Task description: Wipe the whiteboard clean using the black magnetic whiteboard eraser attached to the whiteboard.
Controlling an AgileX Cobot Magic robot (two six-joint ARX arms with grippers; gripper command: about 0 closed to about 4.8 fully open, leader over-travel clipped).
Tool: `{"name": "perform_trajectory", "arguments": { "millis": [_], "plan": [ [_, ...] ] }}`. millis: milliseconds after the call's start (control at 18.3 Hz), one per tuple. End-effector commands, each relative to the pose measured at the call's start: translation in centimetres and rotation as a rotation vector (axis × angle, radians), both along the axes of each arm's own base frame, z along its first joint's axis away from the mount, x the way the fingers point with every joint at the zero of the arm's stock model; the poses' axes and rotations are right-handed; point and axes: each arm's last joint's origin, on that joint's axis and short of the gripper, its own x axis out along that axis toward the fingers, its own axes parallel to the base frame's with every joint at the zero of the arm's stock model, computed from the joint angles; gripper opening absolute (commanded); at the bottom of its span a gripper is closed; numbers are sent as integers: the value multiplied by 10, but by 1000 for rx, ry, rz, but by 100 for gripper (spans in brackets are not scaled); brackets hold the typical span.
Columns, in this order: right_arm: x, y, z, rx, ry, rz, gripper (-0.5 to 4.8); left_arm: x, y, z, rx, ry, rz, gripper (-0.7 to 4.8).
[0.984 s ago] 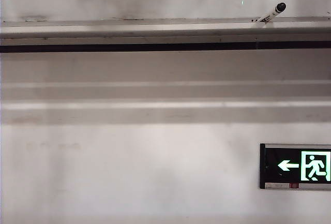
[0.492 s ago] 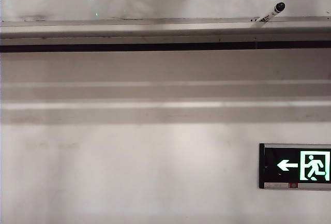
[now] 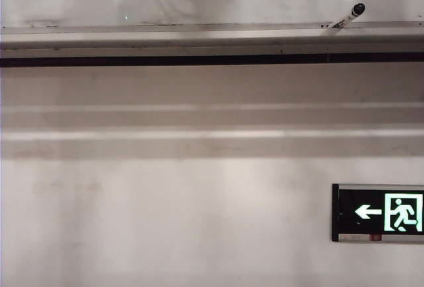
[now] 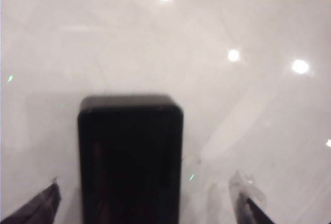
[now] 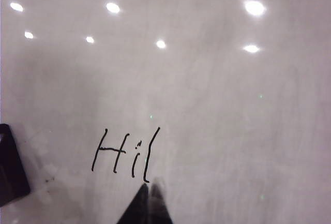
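The left gripper (image 4: 147, 203) is seen spread wide, its fingertips apart on either side of the black magnetic eraser (image 4: 130, 159), which sits flat on the whiteboard (image 4: 217, 38) and is not yet clasped. The right gripper (image 5: 146, 199) is pressed fully closed, empty, its tip just below the handwritten "Hi" (image 5: 124, 154); the eraser's corner shows beside that writing. In the exterior view, ceiling-light reflections are seen on the glossy panel above the ledge (image 3: 199, 35), where a marker (image 3: 350, 15) rests. A grasp is judged imminent; wiping remains undone.
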Motion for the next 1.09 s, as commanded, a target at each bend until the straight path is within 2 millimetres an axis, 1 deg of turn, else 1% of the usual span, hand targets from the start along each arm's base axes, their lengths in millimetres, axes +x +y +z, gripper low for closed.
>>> {"name": "perform_trajectory", "arguments": {
  "millis": [55,438,492,547,602,656,820,930,1094],
  "plan": [
    [-5,-1,3,22,-18,15,-1,8,-4,-3,-16,-28,-1,479],
    [-5,-1,3,19,-13,17,-1,25,-13,-18,-17,0,26,479],
    [-5,-1,3,19,-14,17,-1,27,-14,-20,-12,3,22,409],
    [-5,-1,3,19,-14,17,-1,27,-15,-20,-11,0,19,274],
    [-5,-1,3,19,-14,17,-1,28,-15,-21,3,-6,20,214],
    [-5,-1,3,12,-16,28,-1,28,-16,-21,48,-17,13,199],
    [-5,0,3,3,-18,44,-1,26,-19,-15,152,-75,-67,198],
    [-5,0,3,-4,-20,55,-1,23,-20,-8,232,-130,-108,182],
    [-5,0,3,-1,-18,58,-1,15,-25,4,318,-204,-187,182]
  ]
}}
